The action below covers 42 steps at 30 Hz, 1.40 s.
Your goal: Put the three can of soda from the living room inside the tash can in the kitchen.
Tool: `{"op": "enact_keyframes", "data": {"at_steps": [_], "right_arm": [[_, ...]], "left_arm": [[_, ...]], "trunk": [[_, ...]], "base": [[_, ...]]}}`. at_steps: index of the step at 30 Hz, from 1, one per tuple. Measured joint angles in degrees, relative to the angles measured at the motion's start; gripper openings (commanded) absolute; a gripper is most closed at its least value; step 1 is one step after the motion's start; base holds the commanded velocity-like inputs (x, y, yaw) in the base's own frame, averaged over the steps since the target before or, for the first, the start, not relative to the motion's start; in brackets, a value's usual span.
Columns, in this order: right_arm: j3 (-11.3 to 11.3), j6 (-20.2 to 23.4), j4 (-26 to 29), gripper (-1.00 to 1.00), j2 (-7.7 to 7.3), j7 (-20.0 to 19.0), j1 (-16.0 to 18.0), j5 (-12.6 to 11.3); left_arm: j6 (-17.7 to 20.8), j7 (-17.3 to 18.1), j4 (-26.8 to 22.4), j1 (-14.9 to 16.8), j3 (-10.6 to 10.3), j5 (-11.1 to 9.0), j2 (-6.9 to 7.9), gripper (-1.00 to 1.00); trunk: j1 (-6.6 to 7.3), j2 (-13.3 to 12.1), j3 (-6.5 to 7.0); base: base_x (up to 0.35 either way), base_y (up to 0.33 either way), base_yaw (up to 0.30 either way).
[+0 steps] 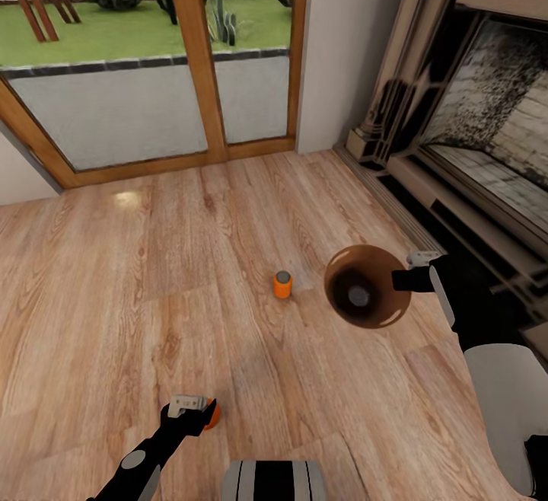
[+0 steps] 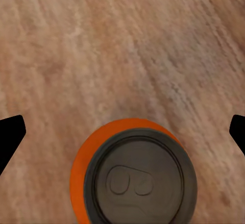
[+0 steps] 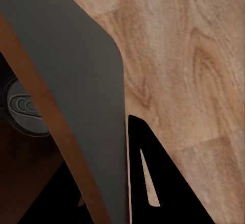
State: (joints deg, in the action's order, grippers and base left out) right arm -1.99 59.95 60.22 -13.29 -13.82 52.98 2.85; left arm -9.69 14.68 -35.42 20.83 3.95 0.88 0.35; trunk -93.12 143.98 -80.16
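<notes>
My right pincer (image 1: pixel 411 271) pinches the rim of the tash can (image 1: pixel 367 285), held above the plank floor (image 1: pixel 152 272) near the fireplace (image 1: pixel 472 128); one can of soda (image 3: pixel 25 106) lies inside. My left pincer (image 1: pixel 199 408) hangs spread over a second can (image 2: pixel 133 175) standing on the near floor. A third can (image 1: pixel 282 284) stands upright left of the pail.

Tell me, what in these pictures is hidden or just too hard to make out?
- Soda can by the left gripper: head view, mostly hidden behind the gripper.
- Same can: left wrist view, its lower part is cut off by the picture edge.
- Can inside the trash can: head view, a dim grey spot; right wrist view, its top is partly behind the wall.
- Fireplace: head view, cut off at the edge.
</notes>
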Motion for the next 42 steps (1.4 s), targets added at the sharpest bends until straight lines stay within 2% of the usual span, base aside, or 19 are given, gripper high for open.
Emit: {"op": "enact_keyframes", "data": {"at_steps": [8, 17, 23, 28, 42], "right_arm": [[-0.2, 0.0, 1.7, -1.00, 0.13, 0.0, 0.0, 0.4], [-1.9, 0.0, 4.5, -1.00, 0.07, 0.0, -0.2, 0.4], [-1.9, 0.0, 4.5, -1.00, 0.04, 0.0, -0.2, 0.6], [-2.0, 0.0, 4.6, -1.00, 0.09, 0.0, -0.3, 0.0], [-2.0, 0.0, 4.5, -1.00, 0.13, 0.0, -0.3, 0.3]], "left_arm": [[0.0, 0.0, 0.0, 0.0, 0.0, 0.1, 0.00, 1.00], [0.0, 0.0, 0.0, 0.0, -0.4, 0.1, -0.01, 1.00], [0.0, 0.0, 0.0, 0.0, -0.5, 0.0, 0.00, 1.00], [0.0, 0.0, 0.0, 0.0, -0.5, 0.0, 0.00, 1.00], [0.0, 0.0, 0.0, 0.0, -0.5, 0.0, 0.00, 1.00]], "trunk": [[0.00, 0.0, -0.08], [0.00, 0.0, -0.49], [-0.16, 0.1, -2.21], [-0.16, 0.1, -2.55], [-0.19, 0.1, -3.06]], "base": [[0.000, 0.000, 0.000], [0.000, 0.000, 0.000], [0.000, 0.000, 0.000], [0.000, 0.000, 0.000], [0.000, 0.000, 0.000]]}}
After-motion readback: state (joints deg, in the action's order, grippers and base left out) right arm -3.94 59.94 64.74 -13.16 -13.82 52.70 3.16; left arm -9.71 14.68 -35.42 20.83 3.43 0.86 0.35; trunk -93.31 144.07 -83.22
